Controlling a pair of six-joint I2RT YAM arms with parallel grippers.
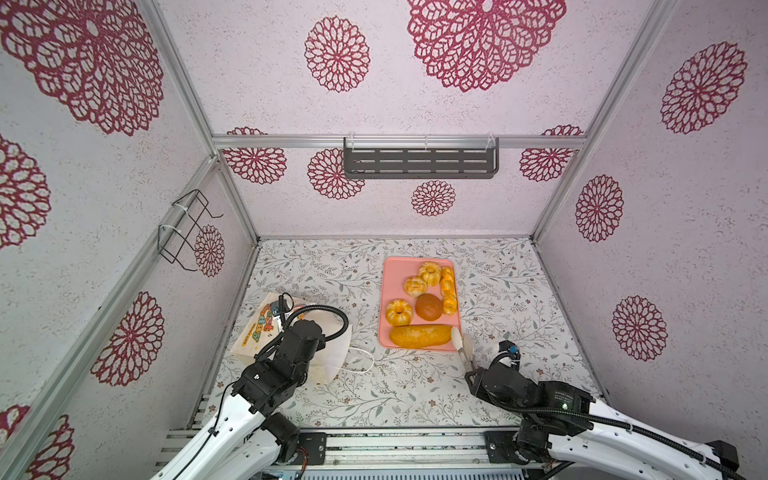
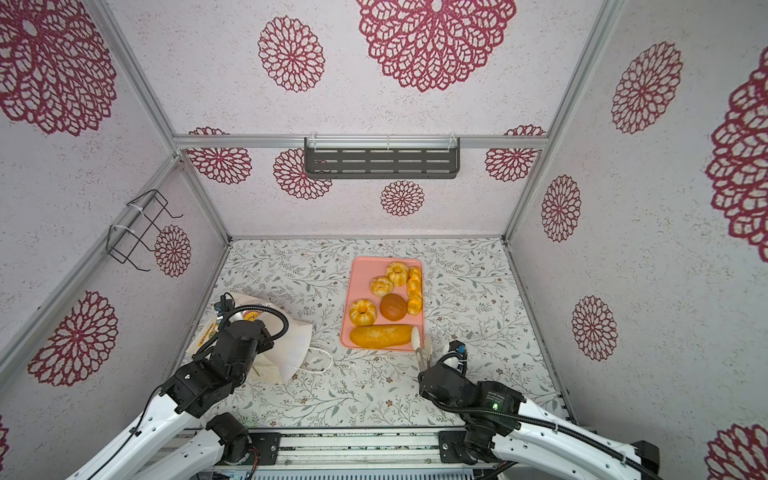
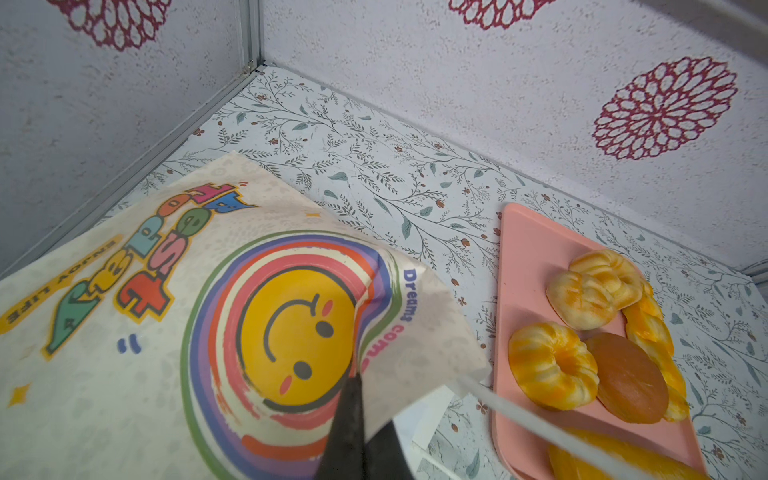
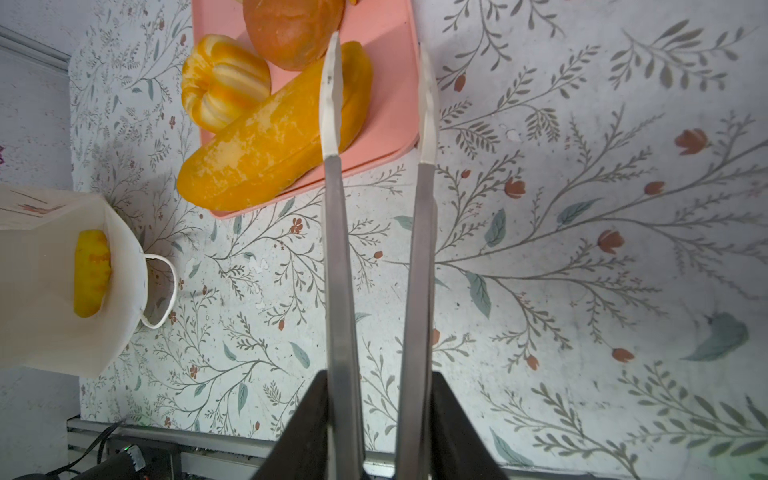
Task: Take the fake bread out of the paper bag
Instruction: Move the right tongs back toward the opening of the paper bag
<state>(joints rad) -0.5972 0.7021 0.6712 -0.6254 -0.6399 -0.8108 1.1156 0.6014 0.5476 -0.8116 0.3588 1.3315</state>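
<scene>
The paper bag (image 1: 257, 328) (image 2: 291, 349) lies tilted at the left, its mouth facing right. My left gripper (image 3: 359, 386) is shut on the bag's upper edge, beside the smiley print; the arm hides it in both top views. Inside the bag's mouth shows one yellow piece of fake bread (image 4: 91, 272). The long loaf (image 1: 419, 336) (image 4: 270, 141) lies on the near end of the pink tray (image 1: 390, 270). My right gripper (image 1: 471, 368) (image 4: 380, 386) holds metal tongs (image 4: 334, 249). Their white tips (image 1: 461, 336) stand apart at the loaf's right end, with nothing between them.
Also on the tray are two ring pastries (image 1: 398, 312) (image 1: 429, 273), a knotted roll (image 1: 414, 286), a braided stick (image 1: 448, 291) and a dark round bun (image 1: 428, 306). The bag's cord handle (image 1: 361, 361) trails on the table. A grey shelf (image 1: 419, 162) hangs on the back wall.
</scene>
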